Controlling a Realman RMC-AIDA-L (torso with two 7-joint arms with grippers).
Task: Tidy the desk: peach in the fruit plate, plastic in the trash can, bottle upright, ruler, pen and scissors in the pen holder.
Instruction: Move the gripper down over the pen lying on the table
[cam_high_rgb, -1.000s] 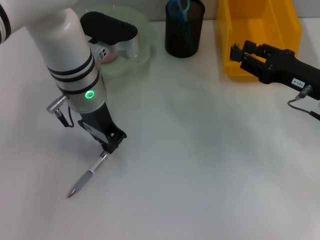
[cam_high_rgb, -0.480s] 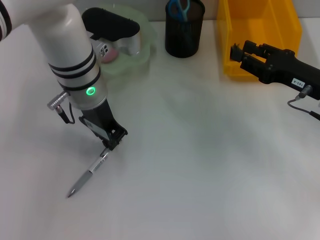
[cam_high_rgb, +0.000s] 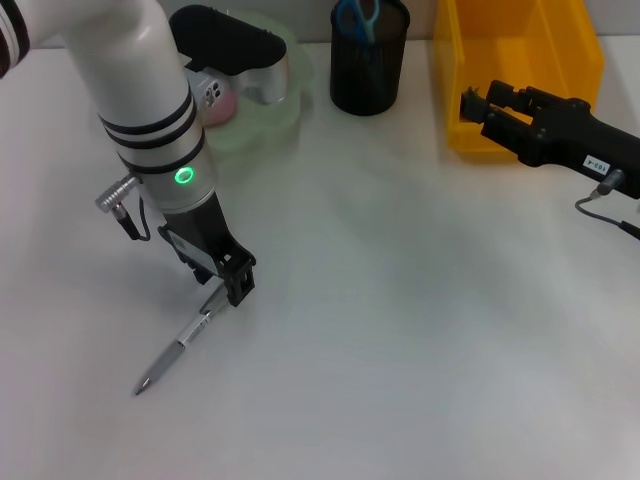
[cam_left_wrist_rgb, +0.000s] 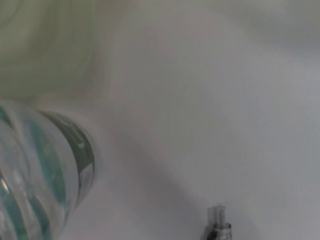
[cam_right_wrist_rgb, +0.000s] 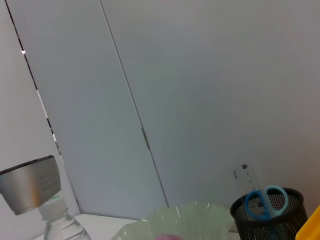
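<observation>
Scissors (cam_high_rgb: 357, 18) in pen holder (cam_high_rgb: 368, 70); peach (cam_high_rgb: 221, 101) in fruit plate (cam_high_rgb: 285, 95).

The desk (cam_high_rgb: 420, 330) is viewed from above by the head camera. The pen holder (cam_high_rgb: 369, 55) (cam_right_wrist_rgb: 267, 212) is shared with the right wrist view, aimed level; the left wrist view is held close to the surface.

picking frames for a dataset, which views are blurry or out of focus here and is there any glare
Head view: sharp, even light, soft shadow under the left gripper by the pen; no strong glare. Left wrist view: heavily out of focus, the bottle a smear, only the pen's end readable. Right wrist view: fairly clear, pen holder with scissors crisp.
</observation>
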